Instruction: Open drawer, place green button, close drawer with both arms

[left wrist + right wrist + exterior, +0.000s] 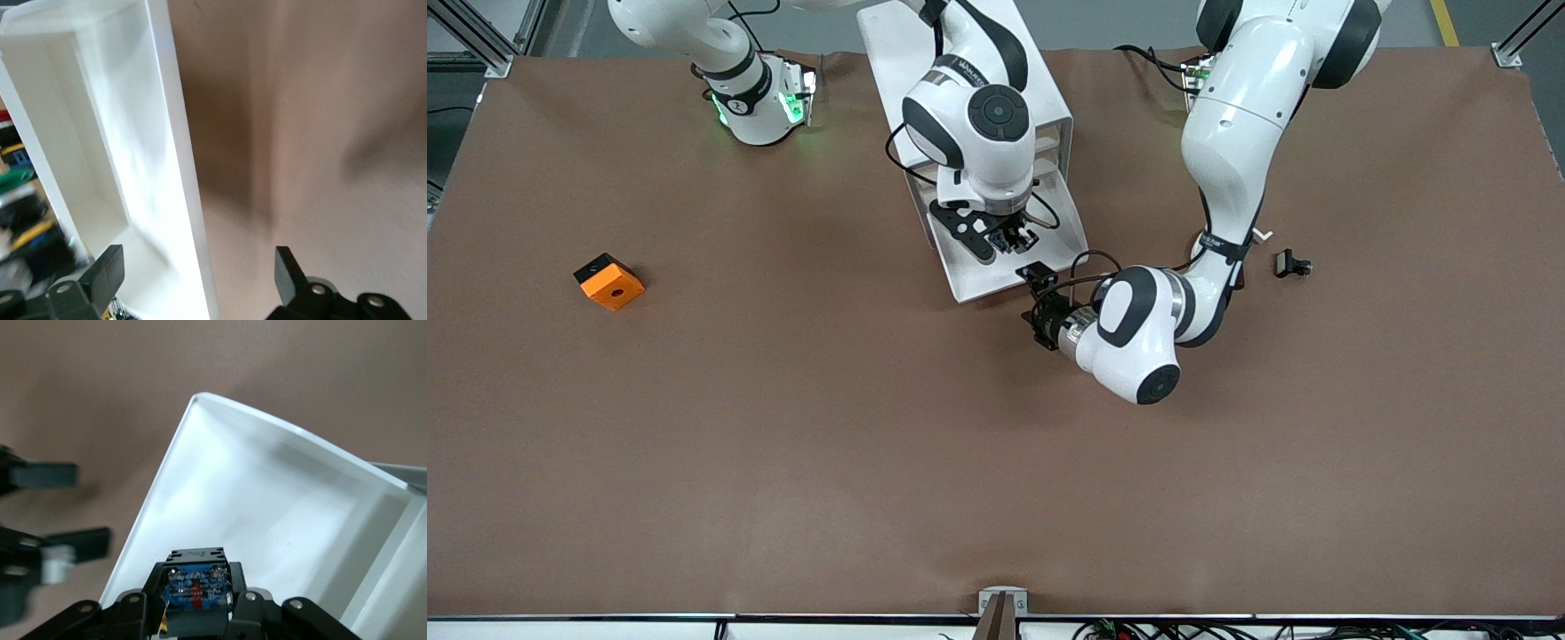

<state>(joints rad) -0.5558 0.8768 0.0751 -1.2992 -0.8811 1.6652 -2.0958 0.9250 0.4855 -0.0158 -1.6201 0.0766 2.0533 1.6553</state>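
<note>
The right gripper (1009,233) hangs over the open drawer (1049,244), clenching the button (195,581); the left gripper (1040,293), fingers spread, straddles the drawer's front edge

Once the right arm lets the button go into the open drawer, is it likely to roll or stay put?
Probably stays put: the button, clamped in the right gripper over the drawer, shows a blocky, flat-sided body. It looks small and light, so it may skid on the smooth white floor.

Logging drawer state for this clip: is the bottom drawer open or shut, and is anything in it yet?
Open: the drawer is pulled out of the cabinet. What shows of its tray is bare; the right gripper holds the button above it.
</note>
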